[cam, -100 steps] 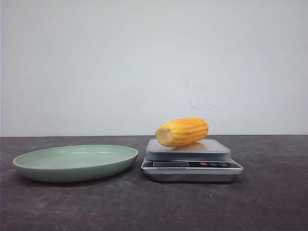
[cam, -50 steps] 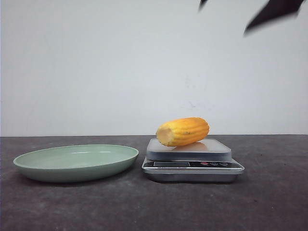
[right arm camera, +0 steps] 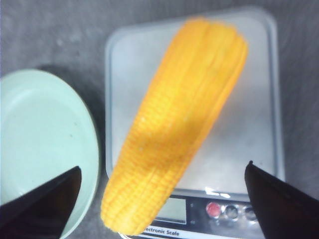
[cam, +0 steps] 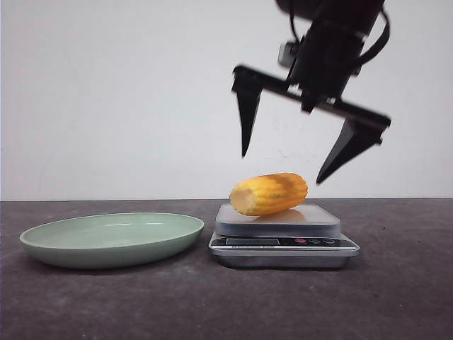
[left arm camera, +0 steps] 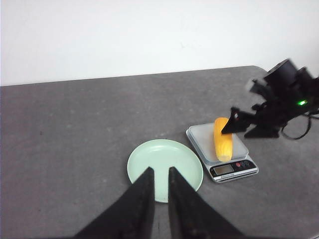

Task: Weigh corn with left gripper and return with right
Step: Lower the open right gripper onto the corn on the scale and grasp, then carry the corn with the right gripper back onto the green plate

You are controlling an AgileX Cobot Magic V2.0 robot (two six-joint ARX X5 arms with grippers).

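corn (cam: 269,193) lies on its side on the platform of the digital kitchen scale (cam: 283,242), cut end toward the pale green plate (cam: 111,239) that sits just beside the scale on the dark tabletop (cam: 396,297). the weighing half of the job looks done, so the step in hand is the pickup for the return. the right gripper (cam: 282,167) hangs above the cob with its jaws spread wide, one finger to each side, tilted so that one tip sits lower than the other, and neither tip touching the kernels. the left gripper (left arm camera: 158,174) is held back over the near side of the table, jaws nearly together and holding nothing.

to do this well, the right gripper should level out and come straight down so the fingers straddle the cob across its width near the middle, not toward the tapered end where it could squirt out. close firmly on the rounded sides, since the ridged kernels may roll. lift clear of the scale before swinging across, so the light scale is not dragged.
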